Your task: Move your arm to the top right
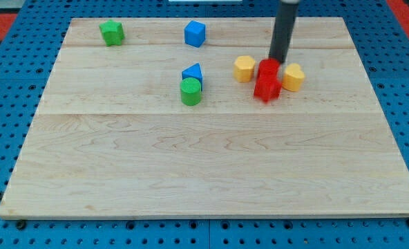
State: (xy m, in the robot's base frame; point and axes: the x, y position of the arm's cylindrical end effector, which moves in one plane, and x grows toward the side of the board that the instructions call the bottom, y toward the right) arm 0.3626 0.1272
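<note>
Tip: lower end of the dark rod, touching or just behind the upper red block, in the right half of the board, near the top edge.
Jaws: none on this rig, a plain rod only, so nothing to open or close.
Target place: top right corner of the wooden board, bare wood, up and to the view's right of the tip.
Red blocks: two red pieces, one above the other and seemingly touching; exact shapes hard to make out.
Yellow block, left: just beside the red pair on the view's left; flat-sided, a hexagonal prism.
Yellow block, right: just beside the red pair on the view's right, closest obstacle toward the corner.
Blue cube: near the top edge, left of the tip, well apart.
Blue triangular block: touching the green cylinder below it, near the board's middle.
Green block: near the top left corner, far from the route.
Step in hand: judged barely begun; tip not yet at the corner.
Doing it well: slide up toward the top edge first, away from the red pair, then across to the right corner. Heading straight rightward risks clipping the right yellow block. Stop short of the board's edge.
</note>
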